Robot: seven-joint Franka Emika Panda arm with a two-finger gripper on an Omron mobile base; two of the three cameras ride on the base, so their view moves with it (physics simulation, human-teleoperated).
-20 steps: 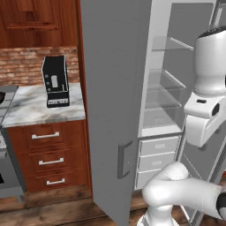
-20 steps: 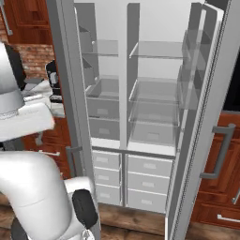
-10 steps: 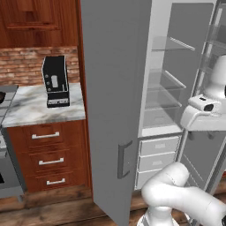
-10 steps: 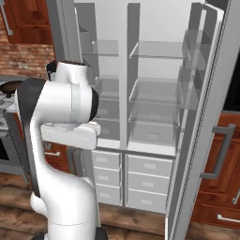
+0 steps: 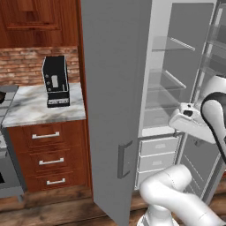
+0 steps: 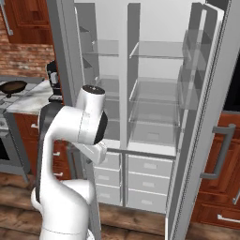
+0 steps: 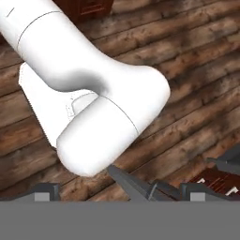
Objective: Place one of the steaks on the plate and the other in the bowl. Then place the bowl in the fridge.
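Note:
The fridge (image 5: 170, 66) stands open in both base views, tall and light grey, with bare glass shelves and pale drawers (image 6: 150, 180) at the bottom. The steaks, the plate and the bowl are out of view. My arm stands upright in front of the fridge's left half. The hand points down at the wooden floor (image 7: 197, 93). My gripper (image 7: 119, 193) is open: its two dark fingertips (image 7: 47, 191) rise far apart at the bottom of the hand view, and nothing is held between them.
The fridge's left door (image 5: 114, 88) swings out toward the base, and the right door (image 6: 201, 154) stands open beside wooden cabinets. A black coffee machine (image 5: 55, 81) sits on the marble counter (image 5: 31, 112). A dark pan (image 6: 13, 86) rests on the stove at far left.
The arm has swung from the side to stand upright in front of the fridge. The jaws have stayed wide open. The fridge and counter have not shifted.

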